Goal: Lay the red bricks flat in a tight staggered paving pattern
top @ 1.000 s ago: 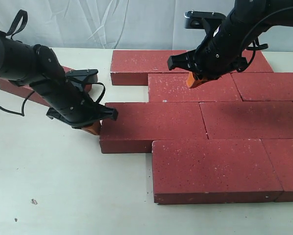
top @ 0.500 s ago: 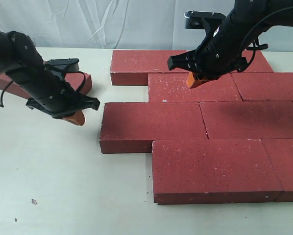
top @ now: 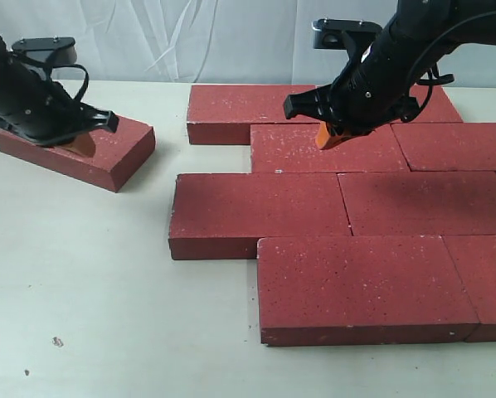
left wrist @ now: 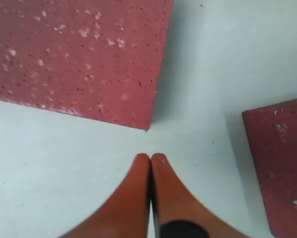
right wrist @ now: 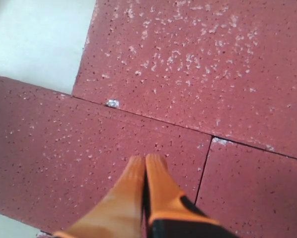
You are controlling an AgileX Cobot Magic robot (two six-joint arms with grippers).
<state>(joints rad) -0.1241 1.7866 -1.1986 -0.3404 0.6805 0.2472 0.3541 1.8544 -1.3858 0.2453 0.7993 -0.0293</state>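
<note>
Several red bricks lie flat in staggered rows, among them one in the back row (top: pixel 248 112), one in the second row (top: pixel 314 153) and one in the third row (top: pixel 256 207). A loose red brick (top: pixel 119 153) lies askew at the far left, apart from the rest. My left gripper (top: pixel 78 145) hovers by it, shut and empty (left wrist: pixel 151 157); the wrist view shows the loose brick's corner (left wrist: pixel 74 54) just ahead of the tips. My right gripper (top: pixel 331 137) is shut, tips down well above the second-row brick (right wrist: pixel 64 148).
White table (top: pixel 107 315) with bare room at the front left. A gap of bare table separates the loose brick from the paving's left edge (left wrist: pixel 282 163). A pale cloth backdrop (top: pixel 190 41) hangs behind. The paving runs off the right edge.
My left arm has drawn away from the left end of the third-row brick, moving left and back to the loose brick. The right arm has stayed still.
</note>
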